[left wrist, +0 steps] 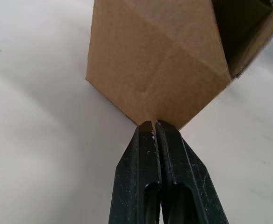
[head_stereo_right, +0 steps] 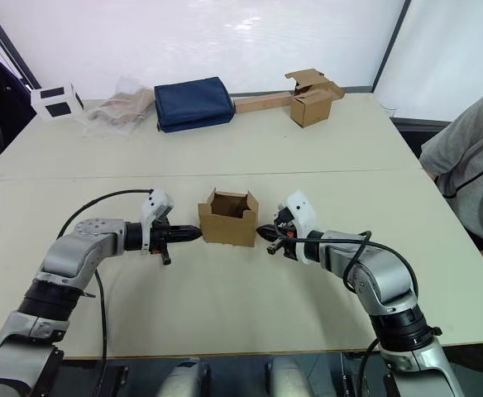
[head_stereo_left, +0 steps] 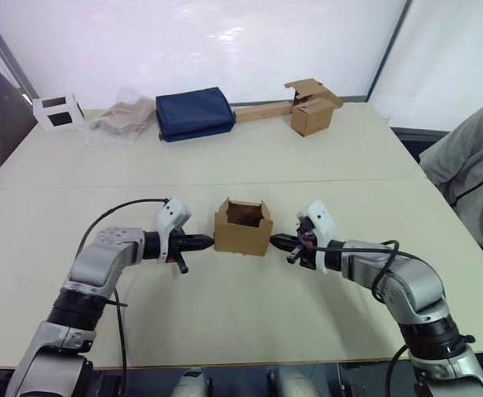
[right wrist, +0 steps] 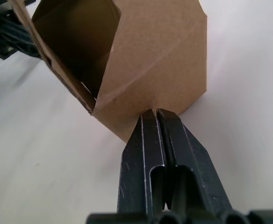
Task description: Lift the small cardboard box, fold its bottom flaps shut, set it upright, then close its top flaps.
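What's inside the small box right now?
The small cardboard box stands open-topped between the shut left claw and right claw. Only bare brown inner walls show; its floor is hidden.

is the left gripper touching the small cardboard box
Touching. The left wrist view shows the left gripper's shut fingertips pressed against the small cardboard box's side wall, with no gap between them.

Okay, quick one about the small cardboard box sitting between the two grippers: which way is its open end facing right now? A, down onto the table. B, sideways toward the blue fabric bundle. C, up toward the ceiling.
C: the small cardboard box stands on the table with its dark, hollow inside showing from above and its top flaps standing up around the rim.
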Action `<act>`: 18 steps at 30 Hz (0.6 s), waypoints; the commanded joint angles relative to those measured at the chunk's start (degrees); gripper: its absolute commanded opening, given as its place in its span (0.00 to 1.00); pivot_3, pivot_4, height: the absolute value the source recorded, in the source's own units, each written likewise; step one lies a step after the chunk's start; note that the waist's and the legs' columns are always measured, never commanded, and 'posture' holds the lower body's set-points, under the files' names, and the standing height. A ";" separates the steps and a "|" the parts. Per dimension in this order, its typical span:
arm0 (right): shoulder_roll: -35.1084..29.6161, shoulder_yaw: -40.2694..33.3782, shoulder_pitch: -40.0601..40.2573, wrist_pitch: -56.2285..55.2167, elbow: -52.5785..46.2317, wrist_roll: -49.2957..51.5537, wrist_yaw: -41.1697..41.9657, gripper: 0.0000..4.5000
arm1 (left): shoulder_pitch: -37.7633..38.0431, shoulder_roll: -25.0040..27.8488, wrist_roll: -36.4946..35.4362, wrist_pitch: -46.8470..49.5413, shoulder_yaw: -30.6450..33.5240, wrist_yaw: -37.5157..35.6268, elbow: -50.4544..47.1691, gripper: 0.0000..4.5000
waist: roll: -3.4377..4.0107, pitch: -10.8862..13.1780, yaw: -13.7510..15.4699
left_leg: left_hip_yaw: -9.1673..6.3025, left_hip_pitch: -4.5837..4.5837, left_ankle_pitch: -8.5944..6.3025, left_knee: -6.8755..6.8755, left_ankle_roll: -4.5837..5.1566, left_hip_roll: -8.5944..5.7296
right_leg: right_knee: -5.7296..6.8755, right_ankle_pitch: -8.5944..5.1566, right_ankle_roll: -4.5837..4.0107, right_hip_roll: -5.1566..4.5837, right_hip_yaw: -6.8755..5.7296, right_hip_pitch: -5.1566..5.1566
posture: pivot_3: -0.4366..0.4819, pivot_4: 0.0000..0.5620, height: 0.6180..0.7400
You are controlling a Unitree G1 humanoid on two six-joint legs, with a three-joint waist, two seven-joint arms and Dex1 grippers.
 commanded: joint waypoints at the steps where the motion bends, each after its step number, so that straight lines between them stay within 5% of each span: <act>1: 1.12 -1.06 -0.20 0.82 -3.48 2.57 1.16 0.00 | -0.69 0.06 -0.87 0.16 -1.35 -1.67 -3.63 0.01 | 0.00 0.00 0.01 | 0.00 0.00 0.00 0.00 0.00 0.00 | 0.00 0.00 0.00 0.00 0.00 0.00 | 0.48 0.27 1.00; 18: 2.00 -0.43 0.11 1.13 -2.17 0.01 0.85 0.00 | -1.33 1.86 0.11 1.62 -2.41 -3.43 -3.26 0.01 | 0.00 0.00 -0.02 | 0.00 0.00 0.00 -0.01 0.00 0.00 | 0.00 0.00 0.00 0.01 0.00 0.00 | 0.48 0.27 1.00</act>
